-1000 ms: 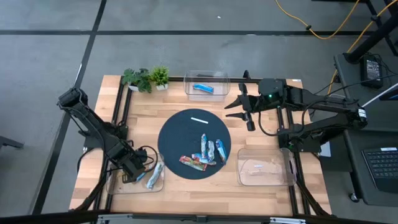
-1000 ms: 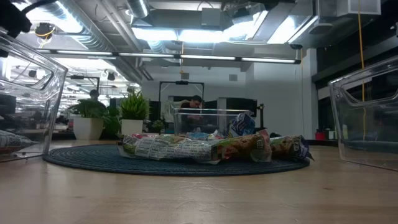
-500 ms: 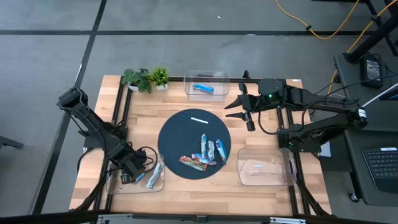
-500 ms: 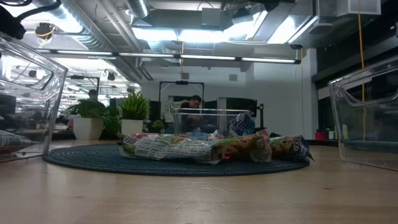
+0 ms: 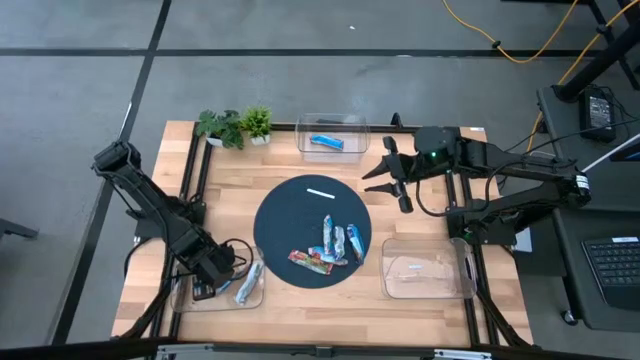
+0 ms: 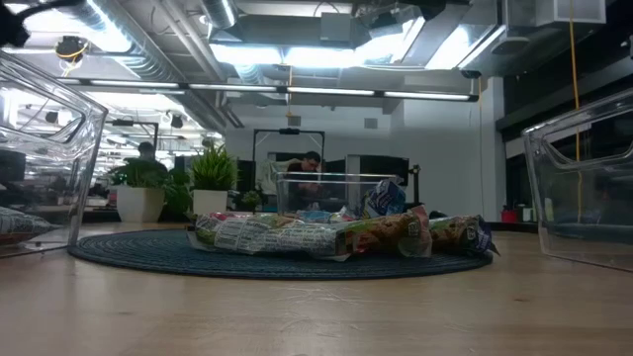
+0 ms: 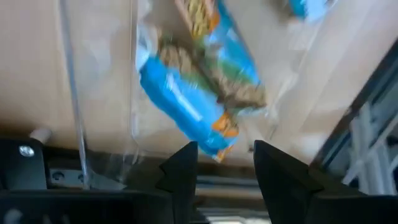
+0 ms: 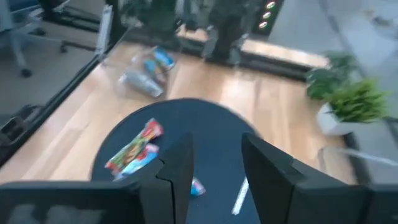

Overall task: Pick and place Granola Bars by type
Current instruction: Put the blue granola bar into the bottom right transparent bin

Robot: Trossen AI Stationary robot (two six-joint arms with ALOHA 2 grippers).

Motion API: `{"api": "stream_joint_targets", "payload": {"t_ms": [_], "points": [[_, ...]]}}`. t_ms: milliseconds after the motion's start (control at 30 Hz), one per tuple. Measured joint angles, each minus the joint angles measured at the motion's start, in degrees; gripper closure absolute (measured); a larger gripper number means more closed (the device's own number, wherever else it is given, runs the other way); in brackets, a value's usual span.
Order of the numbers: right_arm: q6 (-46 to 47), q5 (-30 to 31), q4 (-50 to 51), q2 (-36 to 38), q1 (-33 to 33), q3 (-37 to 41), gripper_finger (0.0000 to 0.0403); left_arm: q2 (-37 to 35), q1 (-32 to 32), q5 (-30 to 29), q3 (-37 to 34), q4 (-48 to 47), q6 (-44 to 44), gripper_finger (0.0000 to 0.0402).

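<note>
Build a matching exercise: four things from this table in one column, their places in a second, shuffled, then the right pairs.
Things:
1. blue bar
2. white strip
3. potted plants
4. left gripper

Places:
A. table's far-left corner
B. over the near-left clear bin
C. on the dark round mat, apart from the bars
D. inside the far clear bin

Pairs: 1-D, 2-C, 3-A, 4-B
</note>
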State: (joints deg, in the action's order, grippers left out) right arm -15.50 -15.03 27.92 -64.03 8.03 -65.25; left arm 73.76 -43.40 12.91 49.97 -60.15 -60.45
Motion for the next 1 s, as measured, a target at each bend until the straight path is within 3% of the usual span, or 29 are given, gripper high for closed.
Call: {"api": "stream_joint_targets", "payload": {"t_ms": [233, 367, 500, 700, 1000], "points": [[0.3, -3.0, 7.4, 0.0, -0.1, 0.0, 0.0265, 0.0, 0.0, -11.4, 7.9, -3.8, -2.1, 0.0270], [0.5, -3.0, 8.1, 0.0, -1.8, 0.0, 0.0265, -0.1, 0.0, -21.6, 11.6, -6.8, -3.8, 0.0278], [2.1, -2.7, 6.5, -1.0, -4.8, 0.0, 0.0265, -0.1, 1.0, -32.0, 12.8, -7.2, -3.9, 0.0283], [8.7, -2.5, 3.5, -7.0, -8.6, 0.0, 0.0265, -0.1, 4.4, -39.1, 12.9, -7.1, -1.1, 0.0282], [26.2, 10.4, 3.3, -18.3, -9.9, 0.0, 0.0265, -0.1, 7.7, -46.7, 12.9, -6.9, 5.9, 0.0285]]}}
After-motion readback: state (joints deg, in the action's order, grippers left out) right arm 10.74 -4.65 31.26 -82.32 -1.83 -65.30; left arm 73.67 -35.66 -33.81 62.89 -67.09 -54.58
